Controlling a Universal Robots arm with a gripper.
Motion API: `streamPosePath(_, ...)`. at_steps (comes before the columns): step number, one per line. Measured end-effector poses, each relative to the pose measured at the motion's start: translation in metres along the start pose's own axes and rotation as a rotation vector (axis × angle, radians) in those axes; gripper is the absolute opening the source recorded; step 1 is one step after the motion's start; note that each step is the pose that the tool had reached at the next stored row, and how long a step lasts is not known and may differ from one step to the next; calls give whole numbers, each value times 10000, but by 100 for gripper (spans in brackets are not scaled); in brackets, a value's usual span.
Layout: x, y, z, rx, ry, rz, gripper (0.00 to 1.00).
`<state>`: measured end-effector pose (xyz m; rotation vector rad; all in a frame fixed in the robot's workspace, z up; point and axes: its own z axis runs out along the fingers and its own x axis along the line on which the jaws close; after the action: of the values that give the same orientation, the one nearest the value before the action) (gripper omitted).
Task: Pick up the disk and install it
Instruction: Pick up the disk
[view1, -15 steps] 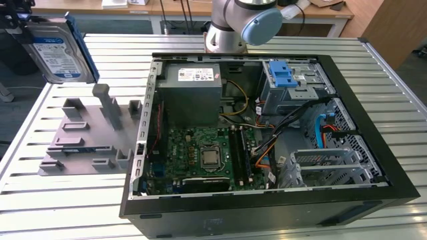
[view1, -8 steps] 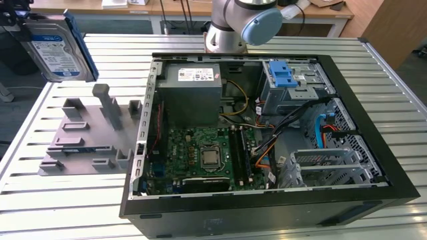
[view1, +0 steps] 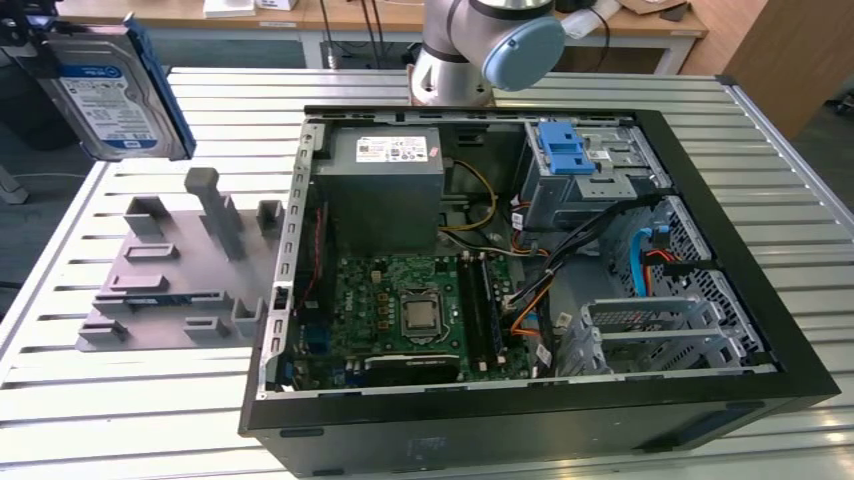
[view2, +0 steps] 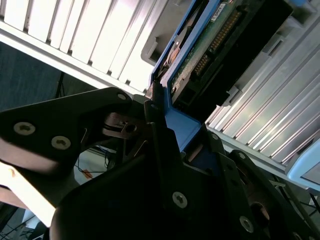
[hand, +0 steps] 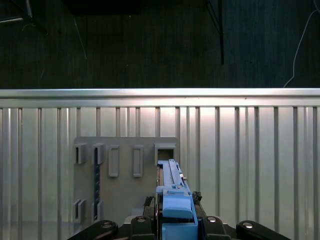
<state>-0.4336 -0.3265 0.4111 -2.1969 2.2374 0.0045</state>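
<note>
You've got the disk (view1: 114, 95) clamped in your hand (hand: 175, 202), lifted clear of the grey holder (view1: 160, 290) on the table (view1: 80, 400), not yet installed in the computer case (view1: 534, 405).

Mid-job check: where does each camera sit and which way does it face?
Exterior view: high above the table, angled down on the open computer case; shows the arm and the disk held aloft.
First wrist view: on the wrist, facing down past the gripper at the grey fixture.
Second wrist view: beside the gripper, facing along the disk's circuit-board side.
Shared: the disk appears in all three.
</note>
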Motion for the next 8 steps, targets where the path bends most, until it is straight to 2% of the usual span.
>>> streamPosePath(8,0,0,-52,0,0,0,37)
